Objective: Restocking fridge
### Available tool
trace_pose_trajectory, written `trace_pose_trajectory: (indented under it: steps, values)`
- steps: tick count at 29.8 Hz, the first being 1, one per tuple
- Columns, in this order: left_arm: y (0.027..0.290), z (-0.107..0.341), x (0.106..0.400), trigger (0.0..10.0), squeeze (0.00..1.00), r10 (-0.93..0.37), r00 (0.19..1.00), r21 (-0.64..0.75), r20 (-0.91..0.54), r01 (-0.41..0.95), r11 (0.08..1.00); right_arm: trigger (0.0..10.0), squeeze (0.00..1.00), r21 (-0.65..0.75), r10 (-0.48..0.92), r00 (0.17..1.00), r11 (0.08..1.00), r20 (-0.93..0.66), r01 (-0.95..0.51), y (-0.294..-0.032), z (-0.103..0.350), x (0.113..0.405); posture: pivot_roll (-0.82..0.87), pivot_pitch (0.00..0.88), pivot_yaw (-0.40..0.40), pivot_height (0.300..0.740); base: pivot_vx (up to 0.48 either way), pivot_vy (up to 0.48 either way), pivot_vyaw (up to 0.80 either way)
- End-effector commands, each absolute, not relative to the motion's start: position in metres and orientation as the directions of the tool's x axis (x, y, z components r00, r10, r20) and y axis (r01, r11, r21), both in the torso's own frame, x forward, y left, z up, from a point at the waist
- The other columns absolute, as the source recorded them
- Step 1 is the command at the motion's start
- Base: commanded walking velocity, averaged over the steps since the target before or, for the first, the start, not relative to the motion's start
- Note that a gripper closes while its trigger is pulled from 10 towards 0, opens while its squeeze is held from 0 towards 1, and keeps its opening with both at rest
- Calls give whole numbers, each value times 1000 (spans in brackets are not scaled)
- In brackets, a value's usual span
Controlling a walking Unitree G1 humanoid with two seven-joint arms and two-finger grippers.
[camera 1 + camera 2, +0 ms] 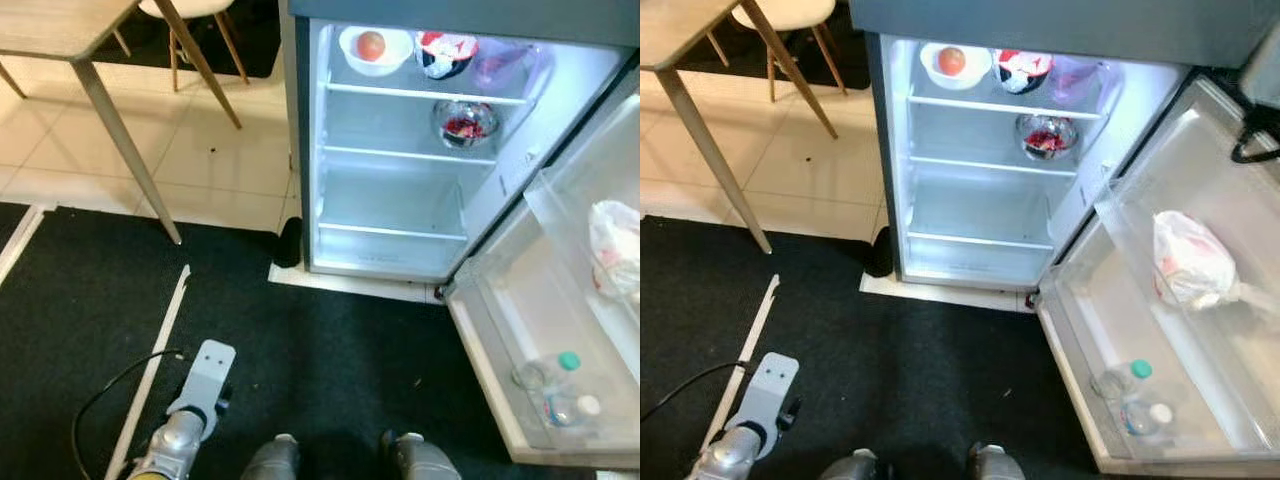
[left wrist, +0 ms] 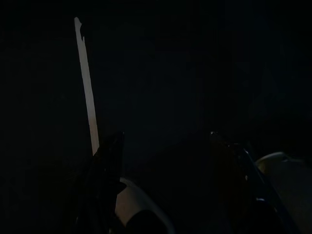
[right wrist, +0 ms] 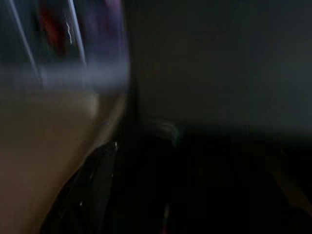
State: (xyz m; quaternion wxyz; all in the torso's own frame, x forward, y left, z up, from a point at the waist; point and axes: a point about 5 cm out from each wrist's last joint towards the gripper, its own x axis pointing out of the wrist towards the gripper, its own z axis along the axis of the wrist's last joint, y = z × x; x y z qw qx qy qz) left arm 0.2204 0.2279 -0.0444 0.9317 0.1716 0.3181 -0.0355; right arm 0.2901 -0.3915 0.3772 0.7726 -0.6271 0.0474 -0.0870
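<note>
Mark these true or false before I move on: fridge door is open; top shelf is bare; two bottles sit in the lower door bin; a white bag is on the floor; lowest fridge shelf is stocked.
1. The fridge door is open. True.
2. The top shelf is bare. False: it carries a white bowl with an orange fruit and other containers.
3. Two bottles sit in the lower door bin. True.
4. A white bag is on the floor. False: it lies in the door's upper bin.
5. The lowest shelf is stocked. False: nothing on it.

No legible text, brand, number or sign. Labels on two clear plastic bottles (image 1: 1135,398) in the white fridge door shelf (image 1: 1110,300) too small to read.
</note>
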Motion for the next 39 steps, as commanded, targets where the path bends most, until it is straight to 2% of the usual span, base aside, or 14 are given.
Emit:
trace_pose_trajectory:
  steps: [1, 2, 3, 5, 6, 9, 10, 13, 19, 24, 27, 37, 39]
  values:
    - [221, -53, 212, 10000, 0, 32, 771, 281, -636, 193, 940, 10000, 0, -970, -305, 946, 176, 108, 167, -409, 382, 280, -64, 170, -26, 740, 0, 0, 0]
    - [220, -53, 212, 10000, 0, 32, 772, 277, -634, 189, 942, 10000, 0, -955, -473, 861, 116, 187, 271, -438, 378, 265, -61, 173, -29, 740, 0, 0, 0]
    - [220, -53, 212, 10000, 0, 32, 772, 277, -634, 189, 942, 10000, 0, -955, -473, 861, 116, 187, 271, -438, 378, 265, -61, 173, -29, 740, 0, 0, 0]
    - [220, -53, 211, 10000, 0, 35, 772, 277, -635, 185, 943, 10000, 0, -945, -588, 775, 52, 233, 324, -459, 374, 248, -60, 176, -30, 740, 0, 0, 0]
    - [220, -53, 211, 10000, 0, 35, 772, 277, -635, 185, 943, 10000, 0, -945, -588, 775, 52, 233, 324, -459, 374, 248, -60, 176, -30, 740, 0, 0, 0]
    - [224, -55, 207, 10000, 0, 44, 766, 280, -642, 180, 943, 10000, 0, -936, -705, 666, 11, 243, 352, -486, 362, 221, -66, 182, -29, 740, 0, 0, 0]
    - [224, -55, 207, 10000, 0, 44, 766, 280, -642, 180, 943, 10000, 0, -936, -705, 666, 11, 243, 352, -486, 362, 221, -66, 182, -29, 740, 0, 0, 0]
    - [225, -55, 206, 10000, 0, 47, 764, 281, -644, 179, 943, 10000, 0, -945, -749, 633, 27, 197, 325, -496, 349, 211, -66, 182, -29, 740, 0, 0, 0]
    - [224, -54, 208, 10000, 0, 46, 765, 280, -642, 178, 943, 10000, 0, -961, -807, 590, 177, -18, 214, -511, 298, 197, -66, 183, -25, 740, 0, 0, 0]
    - [226, -54, 208, 10000, 0, 46, 766, 283, -641, 180, 942, 10000, 0, -954, -790, 601, 261, -124, 146, -511, 275, 196, -67, 186, -19, 740, 0, 0, 0]
    - [226, -54, 208, 10000, 0, 46, 765, 284, -642, 182, 941, 10000, 0, -952, -775, 613, 281, -153, 119, -510, 271, 197, -68, 187, -17, 740, 0, 0, 0]
    - [227, -53, 209, 10000, 0, 41, 764, 286, -644, 191, 939, 10000, 0, -918, -632, 731, 395, -257, 19, -496, 275, 216, -74, 189, -11, 740, 0, 0, 0]
    - [226, -53, 209, 10000, 0, 39, 764, 287, -644, 193, 938, 10000, 0, -900, -549, 781, 434, -296, -36, -487, 279, 224, -78, 190, -11, 740, 0, 0, 0]
